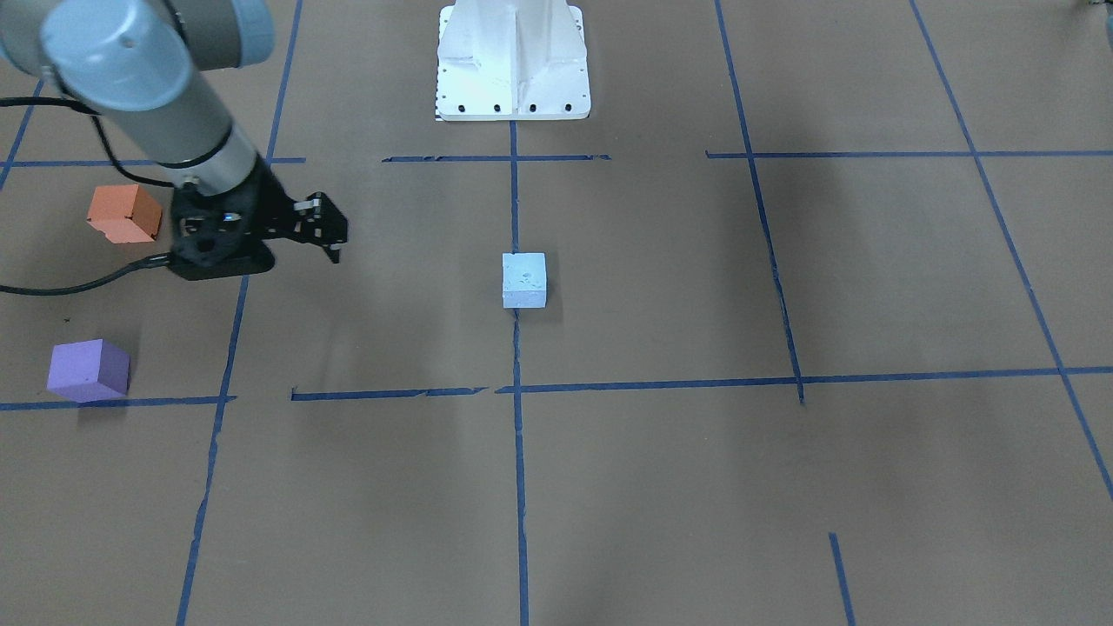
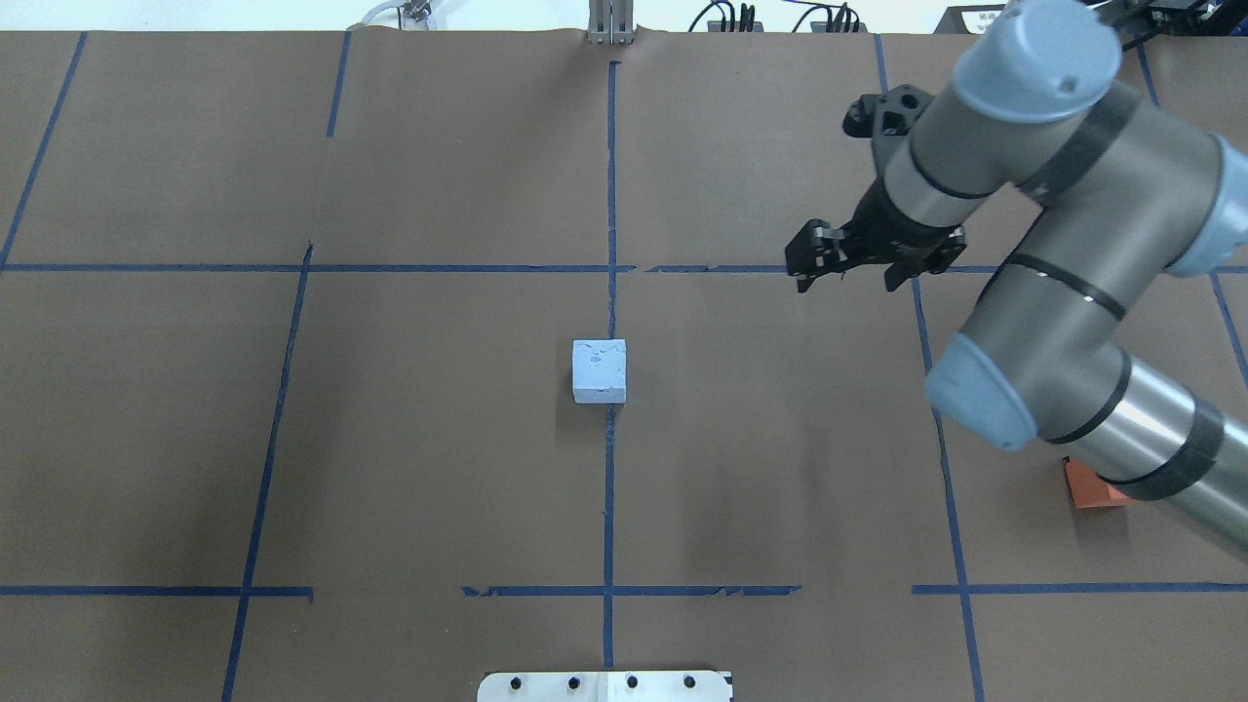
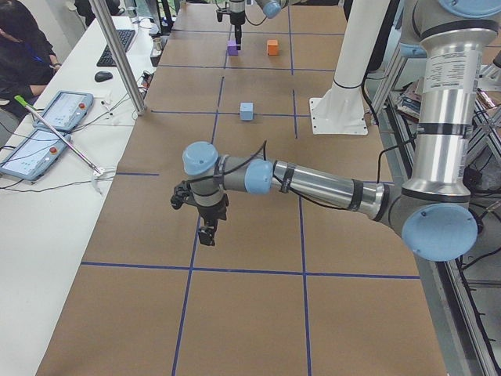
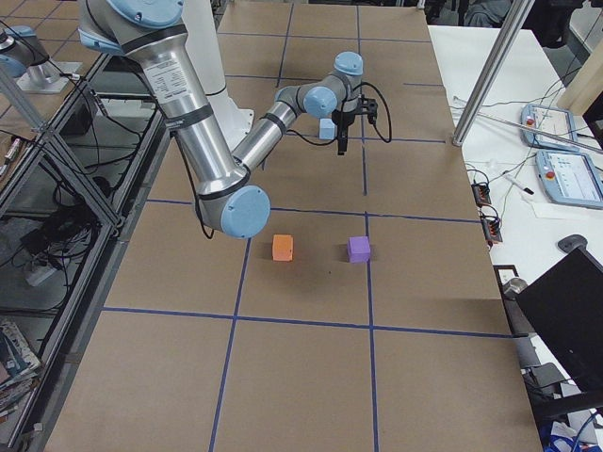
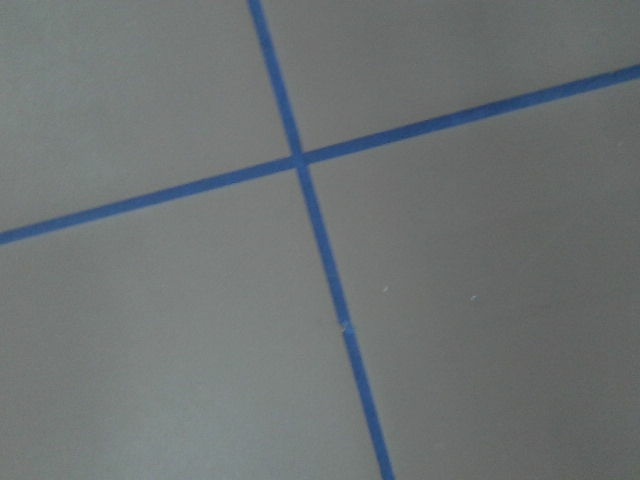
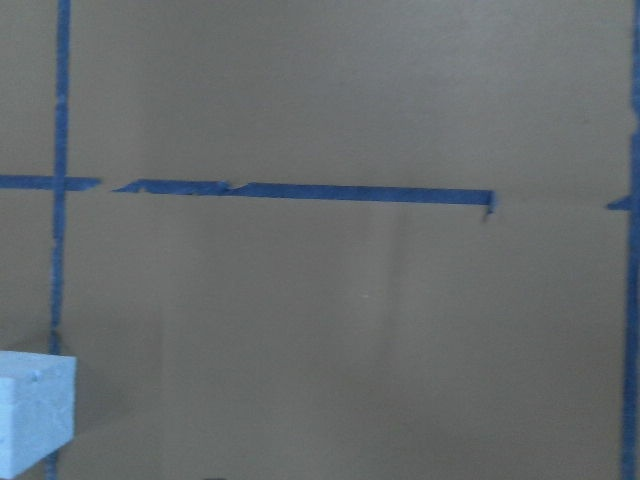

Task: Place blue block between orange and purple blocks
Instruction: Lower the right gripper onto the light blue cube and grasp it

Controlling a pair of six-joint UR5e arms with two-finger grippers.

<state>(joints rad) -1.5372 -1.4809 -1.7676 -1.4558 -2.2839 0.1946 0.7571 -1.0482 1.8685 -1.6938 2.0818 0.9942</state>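
Hovering upper right, I am holding my right gripper (image 2: 846,281) with jaws apart, well apart from the centred blue block (image 2: 599,370); my left gripper (image 3: 205,233) jaws are apart too

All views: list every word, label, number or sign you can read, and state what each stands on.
Nothing can be read in any view.
White label on the left arm's upright link: printed, but too small to read.
Tablet screens on the side desk: too small to read.
Blue block: no writing.
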